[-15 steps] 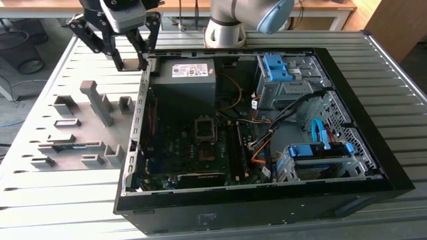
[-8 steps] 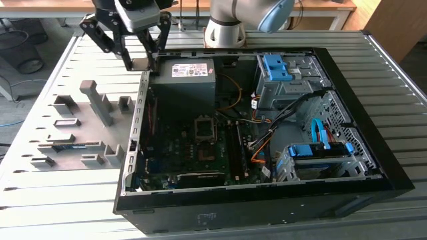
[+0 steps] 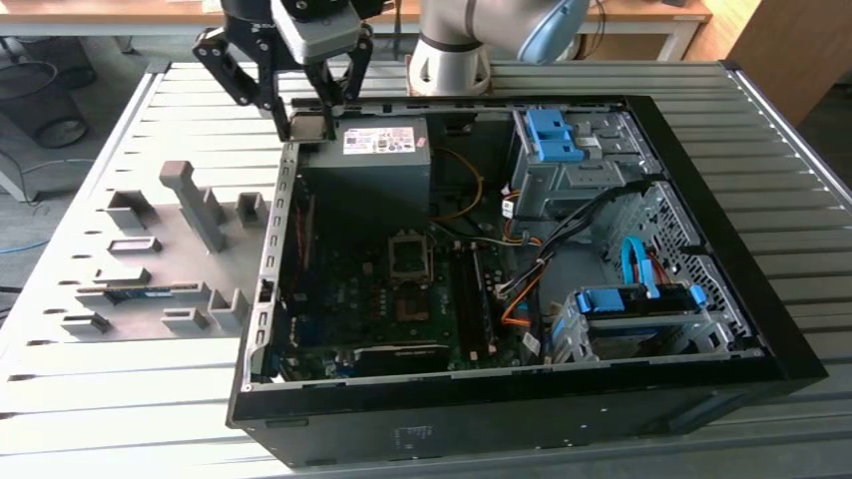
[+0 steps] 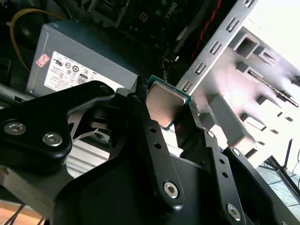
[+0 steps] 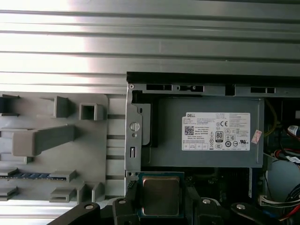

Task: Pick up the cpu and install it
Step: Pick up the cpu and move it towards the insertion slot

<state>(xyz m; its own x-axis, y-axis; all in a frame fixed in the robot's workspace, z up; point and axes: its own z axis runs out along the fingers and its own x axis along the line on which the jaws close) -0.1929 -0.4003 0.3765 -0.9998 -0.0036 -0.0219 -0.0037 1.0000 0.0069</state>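
Gripper: the gripper (image 3: 310, 124) pinches the cpu (image 5: 161, 196) by two opposite edges, its fingers (image 4: 140, 117) pressed onto the thin dark rim
Cpu: it hangs in the air between the fingertips, touching nothing else, with its metal top facing the first wrist view
Position: above the corner of the open case (image 3: 745, 299), by the power supply (image 5: 206, 157) and just beside the grey fixture tray (image 3: 160, 215)
Socket: the socket (image 3: 410, 254) sits on the motherboard, well apart from the chip, beyond the power supply
Slip risk: the hold is only on narrow edges, so a jolt could probably tilt or drop the chip into the case
Collision risk: the case wall and power supply are close beneath, so a low path could knock the cpu or the fingers
Seating risk: I cannot tell which way the chip's corner mark faces, and a rotated or tilted placement could bend the socket contacts
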